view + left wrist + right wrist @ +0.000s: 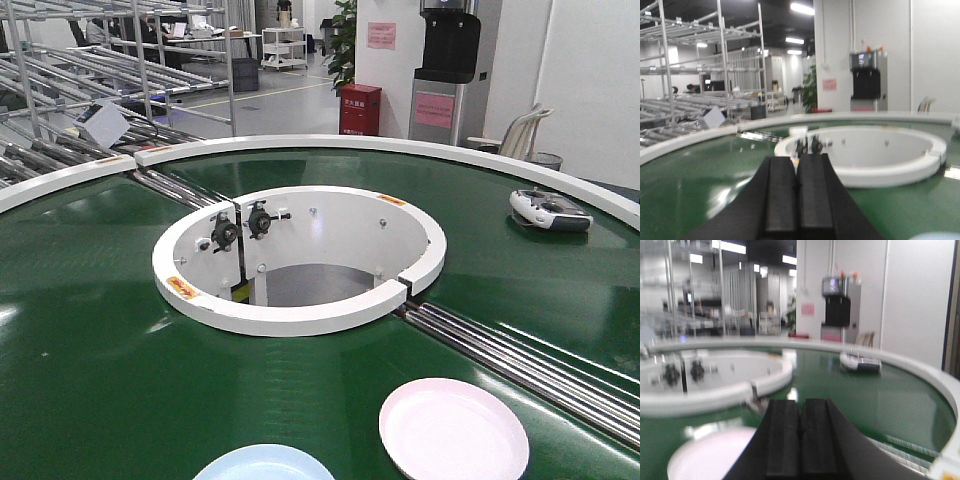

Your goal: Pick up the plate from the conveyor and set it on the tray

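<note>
Pink plate [455, 430] sits lower right on the conveyor [90, 340], ungrabbed. Your left end effector [797, 195] and right end effector [800, 435] are closed, empty. No tray in view; you've the whole task left.

An industrial hall; a green ring conveyor [90, 330] fills the foreground. Steel roller racks [90, 50] stand behind; a red fire-extinguisher box [360, 110] and water dispenser [448, 70] stand by the wall.
</note>
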`<state>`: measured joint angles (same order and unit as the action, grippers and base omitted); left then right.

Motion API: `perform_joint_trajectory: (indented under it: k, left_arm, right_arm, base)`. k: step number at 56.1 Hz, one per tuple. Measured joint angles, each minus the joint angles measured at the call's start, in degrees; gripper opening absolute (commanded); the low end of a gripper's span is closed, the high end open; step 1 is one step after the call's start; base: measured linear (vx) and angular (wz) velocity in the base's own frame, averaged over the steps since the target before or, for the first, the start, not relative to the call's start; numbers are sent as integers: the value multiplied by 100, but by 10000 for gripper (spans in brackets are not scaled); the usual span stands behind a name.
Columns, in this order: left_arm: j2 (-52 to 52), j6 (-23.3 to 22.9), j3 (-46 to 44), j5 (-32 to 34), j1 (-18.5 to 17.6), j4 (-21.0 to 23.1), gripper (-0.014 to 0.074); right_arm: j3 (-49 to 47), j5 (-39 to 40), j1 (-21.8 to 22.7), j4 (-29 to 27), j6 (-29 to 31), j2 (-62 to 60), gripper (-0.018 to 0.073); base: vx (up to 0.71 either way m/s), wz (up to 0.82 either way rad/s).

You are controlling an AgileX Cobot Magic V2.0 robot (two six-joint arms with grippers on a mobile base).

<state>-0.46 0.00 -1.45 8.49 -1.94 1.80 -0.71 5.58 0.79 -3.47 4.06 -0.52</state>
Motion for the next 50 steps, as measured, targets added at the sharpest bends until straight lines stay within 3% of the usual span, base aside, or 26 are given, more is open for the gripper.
perform_joint_trajectory:
  k: [8,17,23,30,40,50]
  left_arm:
    - [642,-47,-1758,-251,0,0,4]
    - [2563,115,-4021,-891,0,0,4]
    - [3773,130,-5134,-1562,0,0,4]
    - [4755,112,-5577,-1965,0,5,4]
    - [5347,-98,-5597,-2202,-6,16,22]
    - [5422,-110,-5607,-2196,-106,16,167]
  right_arm:
    - [-1751,-33,0,-266,286,401,-9]
    - [-3878,-558,0,-266,610,1864,-9]
    - [-4777,-1015,0,-266,676,3040,-9]
    - [-5215,-1390,0,-371,612,4097,-9]
    - [-5228,-1775,0,-473,541,4913,18]
    - [-5228,-1786,0,-484,541,4997,193]
  base:
    - [0,0]
    - [0,0]
    - [0,0]
    - [0,0]
    - [0,0]
    - [0,0]
